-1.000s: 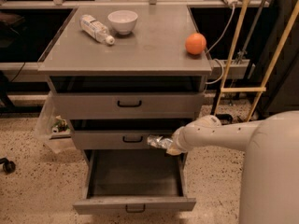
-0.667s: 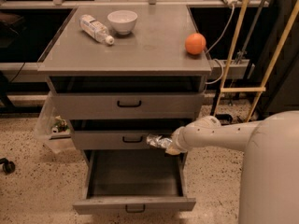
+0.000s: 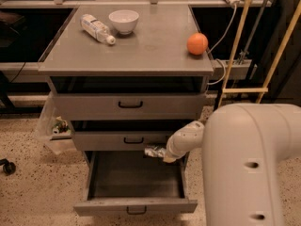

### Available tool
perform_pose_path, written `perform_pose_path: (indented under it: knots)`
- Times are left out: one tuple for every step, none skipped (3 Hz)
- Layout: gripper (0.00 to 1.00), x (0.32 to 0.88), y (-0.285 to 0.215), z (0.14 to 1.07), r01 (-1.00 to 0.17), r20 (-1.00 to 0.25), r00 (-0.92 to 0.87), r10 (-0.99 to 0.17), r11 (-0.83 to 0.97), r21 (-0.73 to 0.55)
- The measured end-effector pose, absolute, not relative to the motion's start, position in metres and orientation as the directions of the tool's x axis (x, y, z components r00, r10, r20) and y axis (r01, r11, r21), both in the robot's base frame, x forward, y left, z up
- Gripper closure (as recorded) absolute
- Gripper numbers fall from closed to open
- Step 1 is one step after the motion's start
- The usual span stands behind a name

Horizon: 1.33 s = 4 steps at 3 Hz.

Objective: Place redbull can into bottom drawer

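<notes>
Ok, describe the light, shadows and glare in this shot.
Camera view: the cabinet top is lit from above with a dull sheen. The open bottom drawer is dark inside. The can glints in the gripper, which holds it over the drawer's right rear. The arm is the brightest surface, with no harsh glare.

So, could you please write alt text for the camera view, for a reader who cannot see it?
The gripper holds the redbull can over the open bottom drawer of a grey cabinet. A bottle, bowl and orange ball sit on top.
</notes>
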<state>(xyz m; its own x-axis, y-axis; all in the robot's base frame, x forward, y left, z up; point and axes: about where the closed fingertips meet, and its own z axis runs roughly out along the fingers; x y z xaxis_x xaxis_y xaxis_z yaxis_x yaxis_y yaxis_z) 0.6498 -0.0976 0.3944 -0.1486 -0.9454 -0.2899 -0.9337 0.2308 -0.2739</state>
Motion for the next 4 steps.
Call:
perform_pose_path:
  knots:
    - [1.0,0.639,-0.096,0.305,-0.967,-0.24,-0.123,-0.963,0.171,-0.191]
    - [1.0,0.639,-0.096,0.306,-0.966,-0.24,-0.123,-0.963,0.171,-0.192]
    - [1.0,0.636,-0.096,0.279,-0.975,-0.259,-0.12,-0.958,0.163,-0.151]
    - [1.0,0.628,-0.096,0.238,-0.988,-0.267,-0.084,-0.96,0.116,-0.104]
